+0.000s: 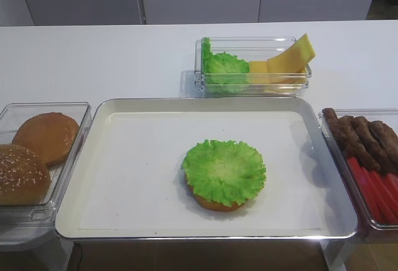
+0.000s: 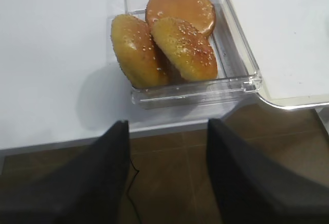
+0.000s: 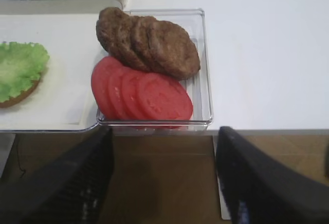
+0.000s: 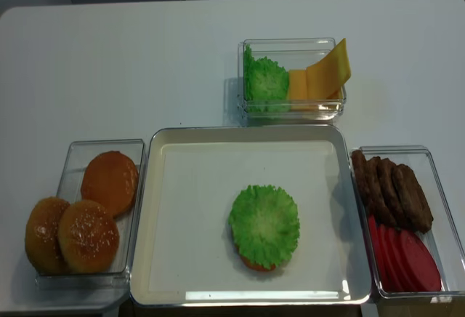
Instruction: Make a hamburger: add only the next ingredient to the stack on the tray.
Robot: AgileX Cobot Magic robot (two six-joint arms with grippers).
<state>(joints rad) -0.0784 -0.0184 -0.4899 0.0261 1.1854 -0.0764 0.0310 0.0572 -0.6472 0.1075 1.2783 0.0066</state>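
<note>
The stack is a bun bottom half point(image 1: 217, 204) with a green lettuce leaf point(image 1: 224, 170) on it. It sits right of the middle of the cream-white tray point(image 1: 137, 171), and its edge shows at the left of the right wrist view as lettuce point(image 3: 18, 67). My right gripper point(image 3: 164, 183) is open and empty. It hangs above and just past the table's front edge, just in front of the tub of patties and tomato. My left gripper point(image 2: 167, 178) is also open and empty, low in front of the tub of buns. Neither gripper appears in the high views.
A clear tub point(image 3: 203, 70) right of the tray holds brown patties point(image 3: 149, 41) and red tomato slices point(image 3: 141, 95). A tub point(image 2: 241, 72) on the left holds two bun tops point(image 2: 182, 47) and a bun bottom. Behind the tray, a tub point(image 1: 252, 81) holds lettuce and cheese slices point(image 1: 292, 56).
</note>
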